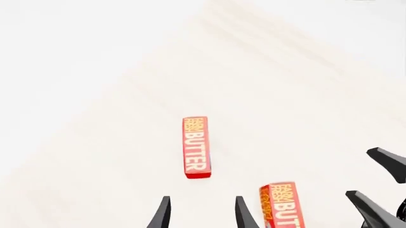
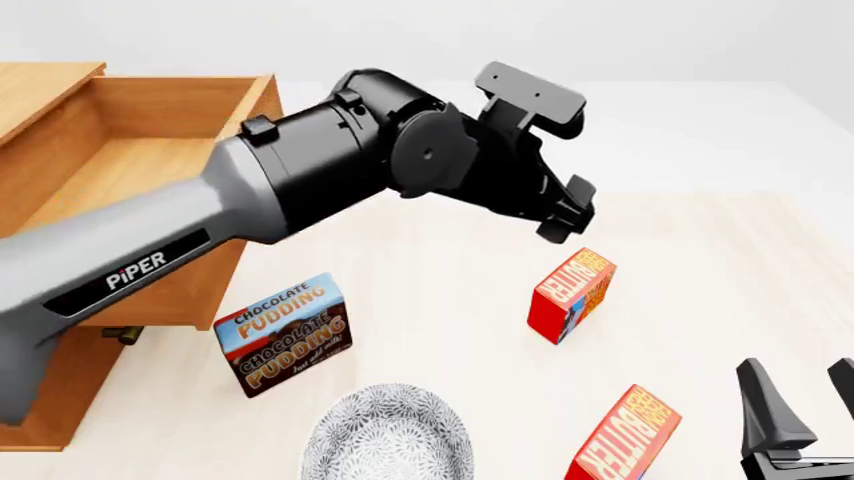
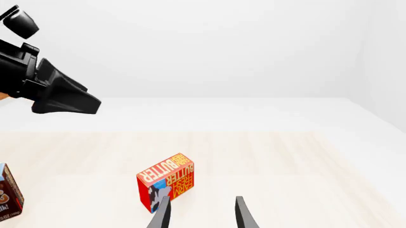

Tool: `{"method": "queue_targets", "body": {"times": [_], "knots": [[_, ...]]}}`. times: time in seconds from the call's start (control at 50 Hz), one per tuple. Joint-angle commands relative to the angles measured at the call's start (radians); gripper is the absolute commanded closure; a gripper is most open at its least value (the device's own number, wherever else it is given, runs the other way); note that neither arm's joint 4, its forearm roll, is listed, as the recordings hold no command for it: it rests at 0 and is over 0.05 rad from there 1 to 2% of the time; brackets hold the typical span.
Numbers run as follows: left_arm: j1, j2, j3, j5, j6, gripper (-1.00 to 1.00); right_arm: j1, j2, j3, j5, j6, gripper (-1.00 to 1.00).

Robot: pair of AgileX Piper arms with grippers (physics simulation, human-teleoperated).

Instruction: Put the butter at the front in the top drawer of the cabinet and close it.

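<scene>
Two butter cartons are lying on the tabletop (image 2: 721, 270): the butter (image 2: 625, 440) at the front is sitting beside our right claw (image 2: 801, 400), the other butter carton (image 2: 573, 295) farther back. Our right claw is holding its fingers spread, pinching nothing. Our left claw (image 1: 199, 213) is hovering above the cartons, fingers likewise spread and gripping nothing. At left, the cabinet (image 2: 54, 390) is showing its top drawer (image 2: 147, 150) pulled open, with the pudding box (image 2: 283, 333) standing just in front.

Two butter cartons (image 1: 196, 147) (image 1: 284, 205) lie beyond open claw (image 1: 200, 211).
</scene>
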Motion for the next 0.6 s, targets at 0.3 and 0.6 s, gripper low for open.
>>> {"method": "queue_targets", "body": {"times": [0.3, 0.6], "knots": [[0.012, 0.104, -0.01, -0.075, -0.086, -1.0, 0.0, 0.0, 0.0, -0.001, 0.0, -1.0], [0.007, 0.162, -0.027, -0.089, -0.105, -1.0, 0.0, 0.0, 0.0, -0.001, 0.0, -1.0]]}}
